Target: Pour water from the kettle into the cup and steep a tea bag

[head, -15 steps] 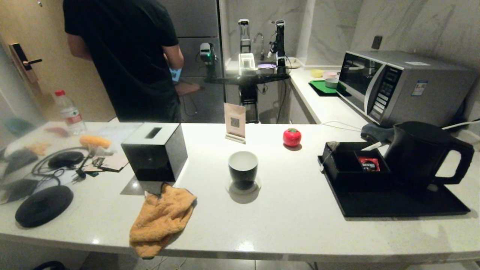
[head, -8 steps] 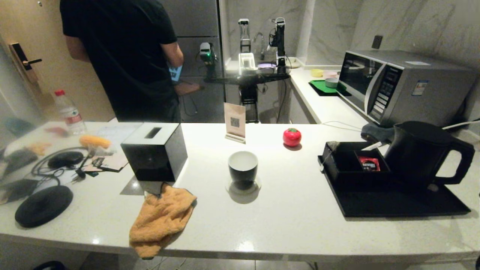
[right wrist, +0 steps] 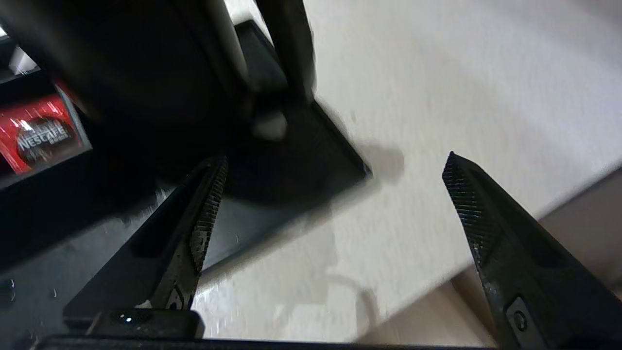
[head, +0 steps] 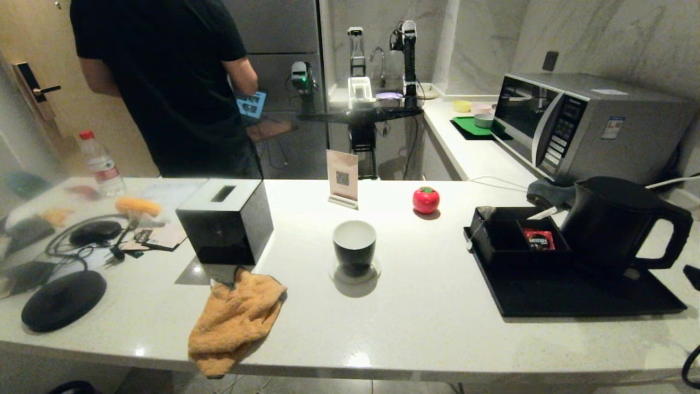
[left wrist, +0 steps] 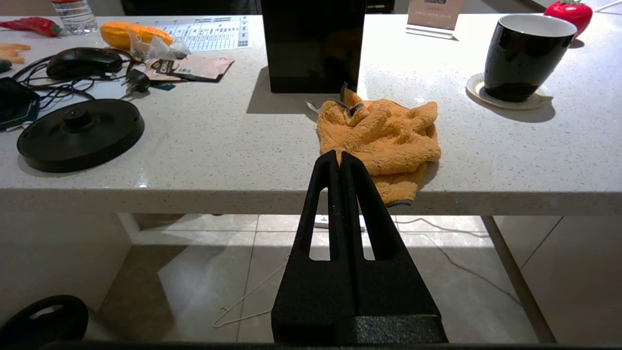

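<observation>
Matte black kettle (head: 618,224) on flat black tray (head: 574,298) — blurred beside right gripper (right wrist: 335,170), ribbed fingers (right wrist: 206,218) spread wide, empty; left gripper (left wrist: 340,158) pressed shut.

Right gripper (right wrist: 335,170) w/ jaws wide apart, nothing btwn them. One fingertip (right wrist: 209,194) over black tray (right wrist: 291,160), other over white counter (right wrist: 461,87). Tray corner pokes out btwn fingers. Kettle (right wrist: 146,73) on tray, blurred, dark; handle (right wrist: 291,48) upright near tray edge. Red Nescafe sachet (right wrist: 39,136) in black compartment beside kettle. Counter edge, brownish floor beyond.
</observation>
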Available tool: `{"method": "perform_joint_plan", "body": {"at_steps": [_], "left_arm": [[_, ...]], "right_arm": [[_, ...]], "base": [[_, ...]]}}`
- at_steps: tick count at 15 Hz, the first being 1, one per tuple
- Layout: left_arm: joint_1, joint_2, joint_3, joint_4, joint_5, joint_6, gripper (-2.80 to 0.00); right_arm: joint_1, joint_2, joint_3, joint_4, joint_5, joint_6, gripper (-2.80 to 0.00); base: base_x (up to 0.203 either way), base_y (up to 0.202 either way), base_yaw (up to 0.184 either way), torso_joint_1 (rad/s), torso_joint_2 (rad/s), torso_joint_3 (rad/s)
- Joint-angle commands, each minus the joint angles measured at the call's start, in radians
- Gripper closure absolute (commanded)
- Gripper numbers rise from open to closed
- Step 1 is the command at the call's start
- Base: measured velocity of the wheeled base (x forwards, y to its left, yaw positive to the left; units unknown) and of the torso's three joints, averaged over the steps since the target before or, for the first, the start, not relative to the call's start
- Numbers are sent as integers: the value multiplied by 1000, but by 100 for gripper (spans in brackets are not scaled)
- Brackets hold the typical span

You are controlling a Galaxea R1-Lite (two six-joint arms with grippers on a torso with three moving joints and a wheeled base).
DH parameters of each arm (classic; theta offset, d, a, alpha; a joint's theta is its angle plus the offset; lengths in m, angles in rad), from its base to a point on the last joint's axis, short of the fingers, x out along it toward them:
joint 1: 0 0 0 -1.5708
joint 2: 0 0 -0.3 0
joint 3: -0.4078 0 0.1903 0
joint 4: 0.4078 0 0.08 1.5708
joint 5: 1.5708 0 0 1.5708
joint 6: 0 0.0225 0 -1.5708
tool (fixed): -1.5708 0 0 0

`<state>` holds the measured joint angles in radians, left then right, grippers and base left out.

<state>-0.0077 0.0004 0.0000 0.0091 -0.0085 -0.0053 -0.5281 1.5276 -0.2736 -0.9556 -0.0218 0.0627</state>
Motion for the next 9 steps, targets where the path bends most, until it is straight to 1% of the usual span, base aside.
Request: {"method": "perform_joint_plan", "body": {"at_steps": [1, 4, 7, 9], "left_arm": [[0, 0, 0, 0, 1, -1, 0], [0, 0, 0, 0, -1, -1, 0], [0, 0, 0, 0, 0, -1, 0], [0, 0, 0, 0, 1, -1, 0]], "right_arm": [[2, 23, 8, -23, 1, -8, -280], [14, 26, 7, -47, 12, -3, -280], [13, 33, 6, -89, 60, 11, -280], [8, 53, 9, -117, 63, 19, -280]], "base": [[0, 0, 0, 0, 0, 0], [0, 0, 0, 0, 0, 0], [0, 0, 0, 0, 0, 0], [0, 0, 0, 0, 0, 0]]}}
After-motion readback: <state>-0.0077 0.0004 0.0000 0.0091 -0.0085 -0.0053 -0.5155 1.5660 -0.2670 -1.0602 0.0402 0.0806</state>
